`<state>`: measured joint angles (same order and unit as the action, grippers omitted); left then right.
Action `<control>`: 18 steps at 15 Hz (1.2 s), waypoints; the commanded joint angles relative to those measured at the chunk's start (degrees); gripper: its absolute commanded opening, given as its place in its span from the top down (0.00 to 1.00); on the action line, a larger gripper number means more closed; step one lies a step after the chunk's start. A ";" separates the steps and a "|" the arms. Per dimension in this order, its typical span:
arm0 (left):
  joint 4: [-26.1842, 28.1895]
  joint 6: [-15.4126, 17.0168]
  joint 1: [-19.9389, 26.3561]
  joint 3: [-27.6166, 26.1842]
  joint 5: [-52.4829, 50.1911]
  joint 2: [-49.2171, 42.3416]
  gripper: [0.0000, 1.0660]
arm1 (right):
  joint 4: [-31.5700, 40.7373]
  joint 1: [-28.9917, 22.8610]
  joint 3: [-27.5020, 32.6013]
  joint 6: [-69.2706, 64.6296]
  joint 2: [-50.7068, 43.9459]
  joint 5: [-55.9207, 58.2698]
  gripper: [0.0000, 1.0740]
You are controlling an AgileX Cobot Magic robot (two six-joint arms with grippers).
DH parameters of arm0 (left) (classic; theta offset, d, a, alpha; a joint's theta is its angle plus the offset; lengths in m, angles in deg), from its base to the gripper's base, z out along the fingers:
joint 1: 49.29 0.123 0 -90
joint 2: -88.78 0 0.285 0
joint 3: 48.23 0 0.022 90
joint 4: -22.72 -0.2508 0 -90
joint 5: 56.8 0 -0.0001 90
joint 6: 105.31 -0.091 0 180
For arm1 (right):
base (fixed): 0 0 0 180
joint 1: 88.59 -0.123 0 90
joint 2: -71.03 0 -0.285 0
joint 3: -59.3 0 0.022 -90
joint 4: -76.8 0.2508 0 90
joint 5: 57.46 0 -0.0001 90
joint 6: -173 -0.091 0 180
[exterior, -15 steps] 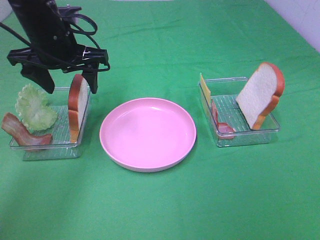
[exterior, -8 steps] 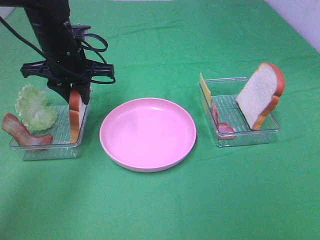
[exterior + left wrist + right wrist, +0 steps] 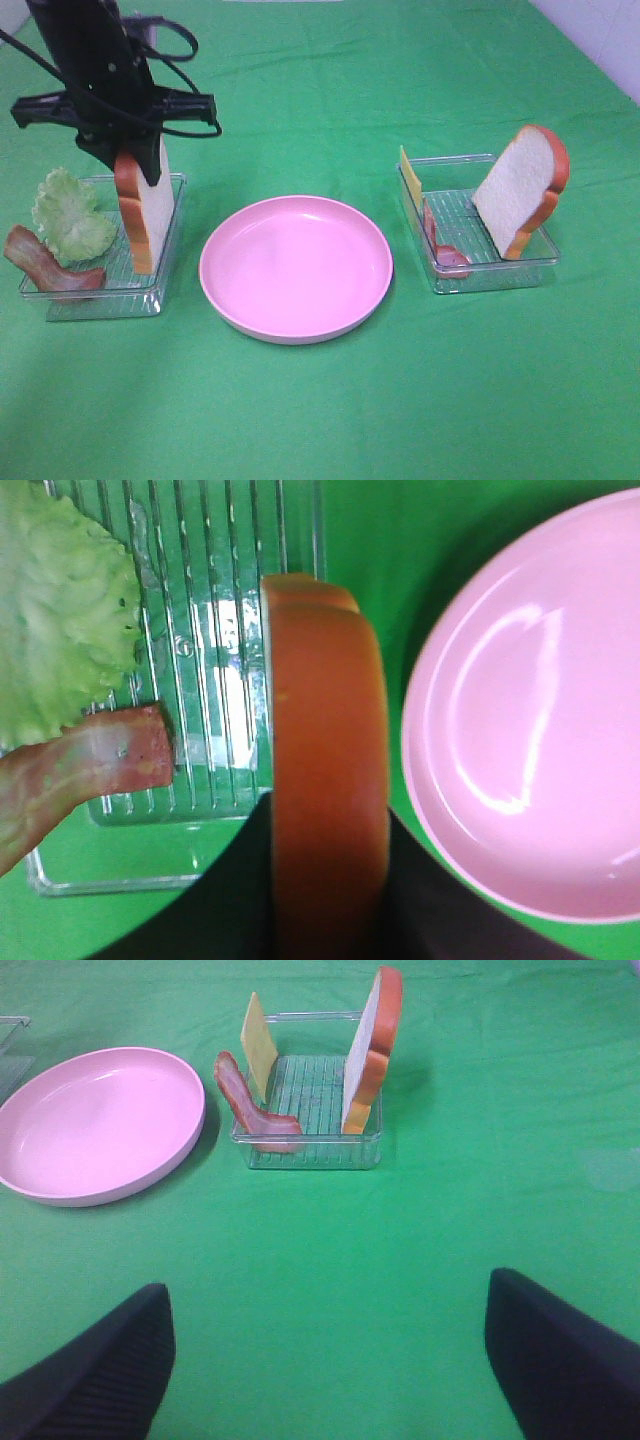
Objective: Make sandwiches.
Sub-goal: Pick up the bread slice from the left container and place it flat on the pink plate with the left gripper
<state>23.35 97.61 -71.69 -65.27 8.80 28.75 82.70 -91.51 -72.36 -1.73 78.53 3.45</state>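
Note:
My left gripper (image 3: pixel 137 160) is shut on a white bread slice (image 3: pixel 146 212) with orange-brown crust and holds it upright over the left clear tray (image 3: pixel 100 297). In the left wrist view the crust (image 3: pixel 328 730) sits between my dark fingers (image 3: pixel 228 900). A pale green lettuce leaf (image 3: pixel 72 215) and a reddish-brown bacon strip (image 3: pixel 45 266) lie in that tray. The right tray (image 3: pixel 497 277) holds a second bread slice (image 3: pixel 522 190), a yellow cheese square (image 3: pixel 409 178) and a pinkish-red meat piece (image 3: pixel 441 250). My right gripper (image 3: pixel 325 1360) is open, high over the cloth, well short of the right tray.
A round pink plate (image 3: pixel 295 266) lies between the two trays on the green cloth (image 3: pixel 330 420). It also shows in the left wrist view (image 3: pixel 520 730), right beside the held bread, and in the right wrist view (image 3: pixel 95 1120).
My left gripper came down over the bread slice in the left tray, shut on it, and has raised it a little and shifted it left. Nothing else moved.

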 commanded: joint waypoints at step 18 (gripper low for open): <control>74.48 -61.54 8.37 23.15 -14.61 7.16 1.00 | 0.06 0.29 0.11 0.92 -0.86 0.11 0.26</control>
<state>95.83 37.27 -62.92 -42.18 -6.09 35.80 82.70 -91.51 -72.36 -1.73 78.53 3.45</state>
